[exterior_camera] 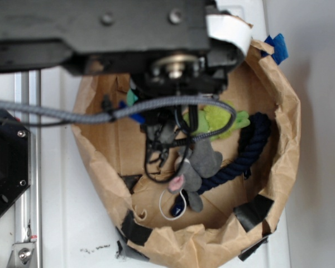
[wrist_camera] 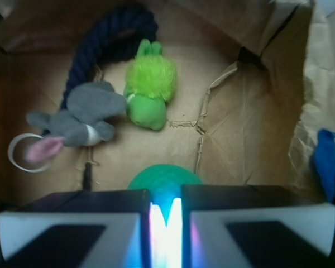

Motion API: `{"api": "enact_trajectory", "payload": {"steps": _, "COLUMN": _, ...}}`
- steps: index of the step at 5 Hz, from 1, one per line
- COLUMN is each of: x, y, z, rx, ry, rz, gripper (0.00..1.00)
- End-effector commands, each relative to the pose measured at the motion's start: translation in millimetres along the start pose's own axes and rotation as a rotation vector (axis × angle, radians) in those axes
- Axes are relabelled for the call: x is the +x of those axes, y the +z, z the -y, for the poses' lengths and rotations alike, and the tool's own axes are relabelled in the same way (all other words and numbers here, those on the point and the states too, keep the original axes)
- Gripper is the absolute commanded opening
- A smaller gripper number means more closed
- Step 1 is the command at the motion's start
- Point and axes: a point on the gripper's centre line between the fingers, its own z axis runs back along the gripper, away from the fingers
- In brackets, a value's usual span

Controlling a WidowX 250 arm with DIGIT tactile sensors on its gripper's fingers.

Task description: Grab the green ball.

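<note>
The green ball (wrist_camera: 164,176) lies on the floor of the paper bag (wrist_camera: 251,128), in the wrist view just beyond my fingertips and half hidden behind them. My gripper (wrist_camera: 166,229) is shut: its two black-and-white fingers (wrist_camera: 89,223) stand almost together, and the slit between them shows only bright glare. The ball is wider than that slit and lies past it, not between the fingers. In the exterior view the arm (exterior_camera: 100,28) hangs over the bag and covers most of the ball, leaving a small mint patch (exterior_camera: 132,97).
A lime-green fuzzy plush (wrist_camera: 151,89), a grey mouse toy (wrist_camera: 84,114) with a pink ear, a navy rope (wrist_camera: 100,42) and a white ring (wrist_camera: 17,153) lie further inside. Crumpled bag walls (exterior_camera: 290,139) close in all round. Blue tape (exterior_camera: 276,47) sits on the rim.
</note>
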Motion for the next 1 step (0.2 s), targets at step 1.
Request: {"api": "enact_trajectory", "payload": {"steps": 1, "x": 8.1, "y": 31.6, "z": 1.3, "rx": 0.002, "ry": 0.049, "rz": 0.107, "gripper": 0.00}}
